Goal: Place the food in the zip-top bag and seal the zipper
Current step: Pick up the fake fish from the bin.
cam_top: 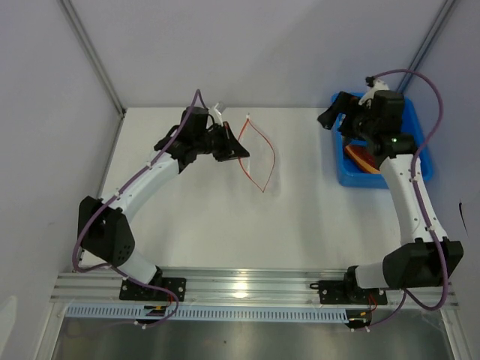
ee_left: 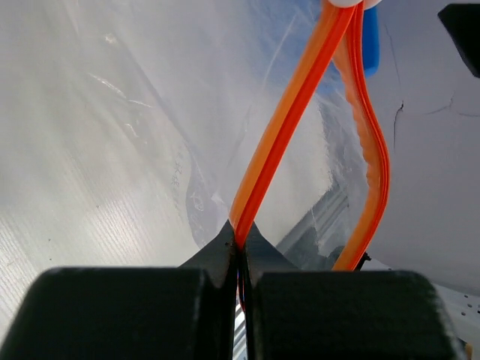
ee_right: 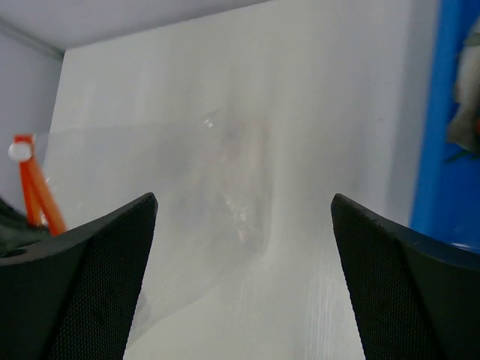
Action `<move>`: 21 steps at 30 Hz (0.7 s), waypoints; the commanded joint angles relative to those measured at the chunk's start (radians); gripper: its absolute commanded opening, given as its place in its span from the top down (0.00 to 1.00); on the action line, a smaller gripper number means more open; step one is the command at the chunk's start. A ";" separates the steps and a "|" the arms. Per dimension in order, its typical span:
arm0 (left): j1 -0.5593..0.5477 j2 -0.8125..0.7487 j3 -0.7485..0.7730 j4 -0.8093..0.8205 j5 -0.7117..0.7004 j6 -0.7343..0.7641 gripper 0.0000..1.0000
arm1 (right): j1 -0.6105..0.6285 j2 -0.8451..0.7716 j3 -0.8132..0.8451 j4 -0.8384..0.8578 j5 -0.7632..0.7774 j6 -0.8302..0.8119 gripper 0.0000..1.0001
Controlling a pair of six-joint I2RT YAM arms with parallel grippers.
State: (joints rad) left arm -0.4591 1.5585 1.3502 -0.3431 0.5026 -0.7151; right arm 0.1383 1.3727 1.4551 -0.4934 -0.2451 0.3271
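Note:
The clear zip-top bag [ee_left: 142, 112] hangs from my left gripper above the white table with its mouth held open. Its orange-red zipper [cam_top: 259, 154] forms an open loop. My left gripper [cam_top: 231, 147] is shut on one zipper strip [ee_left: 259, 187]; the other strip [ee_left: 373, 172] bows away to the right. My right gripper [cam_top: 334, 112] is open and empty, hovering at the blue tray's left edge and facing the bag [ee_right: 225, 180]. The orange food piece [cam_top: 361, 157] lies in the tray. A grey fish-like piece [ee_right: 465, 112] shows at the right wrist view's right edge. The green strips are not clearly visible.
The blue tray [cam_top: 420, 150] stands at the back right of the table, partly under my right arm, and its wall [ee_right: 442, 135] shows in the right wrist view. White walls close the back and sides. An aluminium rail [cam_top: 247, 281] runs along the near edge.

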 commanded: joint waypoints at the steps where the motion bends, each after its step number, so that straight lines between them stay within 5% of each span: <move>1: -0.004 0.005 0.043 0.027 0.008 -0.015 1.00 | -0.127 0.046 0.043 -0.042 -0.043 0.049 0.01; 14: -0.004 -0.238 0.085 -0.175 -0.177 0.051 0.99 | -0.253 0.270 0.174 -0.059 0.127 0.098 0.01; 21: -0.029 -0.177 0.182 -0.364 -0.262 0.089 0.99 | -0.299 0.515 0.321 -0.039 0.228 0.078 0.04</move>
State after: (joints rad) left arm -0.4660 1.3342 1.4937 -0.5812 0.3073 -0.6685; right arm -0.1429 1.7977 1.6821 -0.5476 -0.0994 0.4145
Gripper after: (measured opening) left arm 0.005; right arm 0.966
